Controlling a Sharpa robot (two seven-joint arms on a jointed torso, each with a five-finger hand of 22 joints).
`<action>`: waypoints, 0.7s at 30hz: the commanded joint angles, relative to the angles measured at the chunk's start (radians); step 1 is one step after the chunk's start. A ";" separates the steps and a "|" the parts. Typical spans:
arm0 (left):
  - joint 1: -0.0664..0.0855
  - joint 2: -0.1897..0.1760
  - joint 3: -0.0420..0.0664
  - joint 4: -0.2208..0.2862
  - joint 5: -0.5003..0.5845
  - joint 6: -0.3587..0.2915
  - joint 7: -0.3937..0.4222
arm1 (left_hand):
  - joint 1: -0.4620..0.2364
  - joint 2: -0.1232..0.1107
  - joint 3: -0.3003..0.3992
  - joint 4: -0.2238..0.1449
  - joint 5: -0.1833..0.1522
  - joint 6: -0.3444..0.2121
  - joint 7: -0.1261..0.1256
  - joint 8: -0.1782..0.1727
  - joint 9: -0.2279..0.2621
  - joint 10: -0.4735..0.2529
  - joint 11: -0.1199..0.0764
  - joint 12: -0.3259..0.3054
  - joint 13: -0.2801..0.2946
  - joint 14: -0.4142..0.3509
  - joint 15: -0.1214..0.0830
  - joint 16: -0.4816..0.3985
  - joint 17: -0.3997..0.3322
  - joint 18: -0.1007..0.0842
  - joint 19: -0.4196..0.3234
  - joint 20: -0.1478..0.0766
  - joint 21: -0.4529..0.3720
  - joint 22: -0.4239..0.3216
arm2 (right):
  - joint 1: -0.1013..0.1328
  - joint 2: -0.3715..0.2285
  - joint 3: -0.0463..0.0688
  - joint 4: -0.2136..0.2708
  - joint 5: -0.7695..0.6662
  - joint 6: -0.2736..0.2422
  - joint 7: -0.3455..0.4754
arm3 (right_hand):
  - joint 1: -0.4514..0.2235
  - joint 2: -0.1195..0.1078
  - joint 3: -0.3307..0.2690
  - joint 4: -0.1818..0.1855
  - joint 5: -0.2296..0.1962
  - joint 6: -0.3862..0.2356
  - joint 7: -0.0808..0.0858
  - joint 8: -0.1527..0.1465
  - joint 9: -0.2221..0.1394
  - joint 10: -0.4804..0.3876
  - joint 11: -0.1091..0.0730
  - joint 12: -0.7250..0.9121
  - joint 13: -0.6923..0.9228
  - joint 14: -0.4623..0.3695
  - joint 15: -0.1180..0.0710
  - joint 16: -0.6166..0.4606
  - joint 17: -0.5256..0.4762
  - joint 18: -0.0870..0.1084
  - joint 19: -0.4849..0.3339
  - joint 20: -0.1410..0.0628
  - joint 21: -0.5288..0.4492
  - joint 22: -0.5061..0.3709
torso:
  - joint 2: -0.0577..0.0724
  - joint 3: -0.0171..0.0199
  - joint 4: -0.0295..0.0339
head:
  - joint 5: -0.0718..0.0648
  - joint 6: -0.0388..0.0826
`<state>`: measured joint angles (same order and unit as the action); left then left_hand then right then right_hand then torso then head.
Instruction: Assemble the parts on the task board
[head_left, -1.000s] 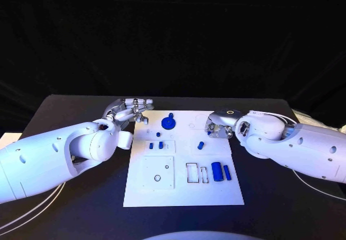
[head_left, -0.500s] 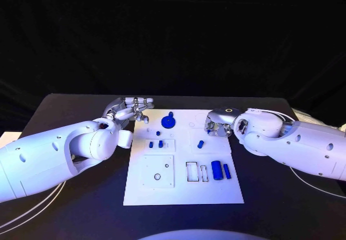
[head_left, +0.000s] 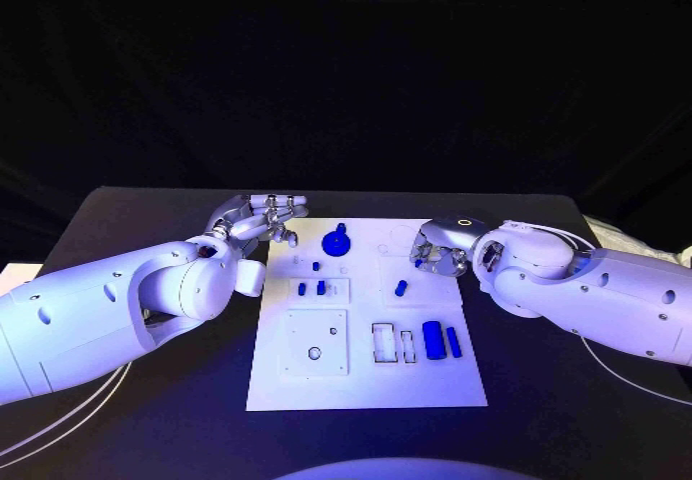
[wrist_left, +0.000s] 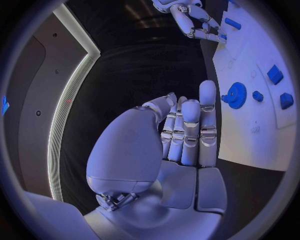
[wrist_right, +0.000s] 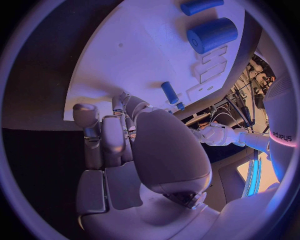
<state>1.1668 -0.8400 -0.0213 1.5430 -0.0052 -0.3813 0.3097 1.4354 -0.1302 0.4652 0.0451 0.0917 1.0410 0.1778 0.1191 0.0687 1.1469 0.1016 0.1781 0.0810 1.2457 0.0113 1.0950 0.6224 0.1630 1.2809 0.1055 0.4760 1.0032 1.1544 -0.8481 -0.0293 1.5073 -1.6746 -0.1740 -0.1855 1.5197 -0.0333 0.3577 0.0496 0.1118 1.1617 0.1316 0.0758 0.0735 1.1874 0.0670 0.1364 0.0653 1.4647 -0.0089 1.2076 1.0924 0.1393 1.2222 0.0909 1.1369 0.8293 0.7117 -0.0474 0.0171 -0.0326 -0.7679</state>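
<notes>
The white task board lies mid-table. On it sit a blue gear, two small blue blocks, a short blue peg, a thick blue cylinder and a slim blue bar. My left hand hovers at the board's far left corner, fingers loosely bent and holding nothing; its wrist view shows the fingers side by side near the gear. My right hand hangs over the board's far right edge, holding a small blue piece, with the peg and cylinder beyond its fingers.
The board has a raised square plate with holes and rectangular slots beside the cylinder. Black table surrounds the board on all sides. White cables trail off both arms.
The right hand has shifted very slightly near the board's far right edge. The left hand and the parts stay where they were.
</notes>
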 joint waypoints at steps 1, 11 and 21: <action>0.000 0.002 0.001 0.004 0.004 0.008 0.006 | -0.010 0.002 -0.003 -0.002 -0.003 -0.007 0.001 0.003 -0.001 -0.004 0.000 0.001 0.000 -0.005 0.003 -0.002 0.000 0.018 -0.006 0.004 -0.004 -0.002 | -0.001 -0.004 0.000 0.009 0.040 -0.066 0.009 | -0.014 -0.003 0.012 -0.002 -0.001 0.004 0.003 -0.002 0.000 0.009 0.002 -0.007 -0.002 0.028 -0.006 0.006 0.002 0.001 0.004 0.000 0.007 0.003 | 0.000 -0.0005 0.0001 | -0.002 -0.001; 0.000 0.001 0.001 0.004 0.004 0.010 0.004 | -0.008 0.004 -0.002 -0.004 -0.002 -0.007 0.001 0.005 0.000 -0.006 0.000 0.003 0.001 -0.006 0.003 -0.003 -0.003 0.018 -0.005 0.004 -0.005 -0.002 | 0.003 -0.029 0.004 0.037 0.073 -0.090 0.005 | -0.048 -0.010 0.030 0.002 -0.031 0.006 0.001 -0.002 0.001 0.011 0.002 -0.011 -0.002 0.030 -0.006 0.012 0.009 0.000 0.008 0.001 0.014 0.013 | 0.000 -0.0008 0.0001 | -0.002 -0.001; 0.000 0.000 0.001 0.007 0.004 0.010 0.003 | -0.006 0.005 -0.001 -0.007 -0.002 -0.007 0.001 0.007 0.000 -0.006 0.000 0.005 0.001 -0.007 0.002 -0.003 -0.005 0.018 -0.005 0.004 -0.005 -0.003 | 0.009 -0.067 0.008 0.128 0.106 -0.105 0.003 | -0.055 -0.014 0.032 0.002 -0.036 0.006 0.001 -0.002 0.001 0.010 0.002 -0.013 -0.002 0.031 -0.005 0.016 0.013 -0.001 0.009 0.000 0.016 0.016 | 0.000 -0.0005 0.0002 | 0.004 0.001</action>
<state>1.1667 -0.8408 -0.0213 1.5468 -0.0046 -0.3809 0.3086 1.4354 -0.1302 0.4652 0.0451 0.0917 1.0410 0.1777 0.1191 0.0688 1.1469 0.1016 0.1781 0.0809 1.2443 0.0127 1.0950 0.6179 0.1630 1.2809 0.1056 0.4761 1.0015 1.1631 -0.9158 -0.0221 1.6209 -1.5901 -0.2612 -0.1864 1.4708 -0.0475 0.3839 0.0509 0.0808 1.1613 0.1317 0.0705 0.0743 1.1975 0.0660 0.1303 0.0640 1.4646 -0.0090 1.2189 1.1053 0.1393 1.2219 0.0911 1.1465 0.8439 0.7114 -0.0480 0.0174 -0.0312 -0.7678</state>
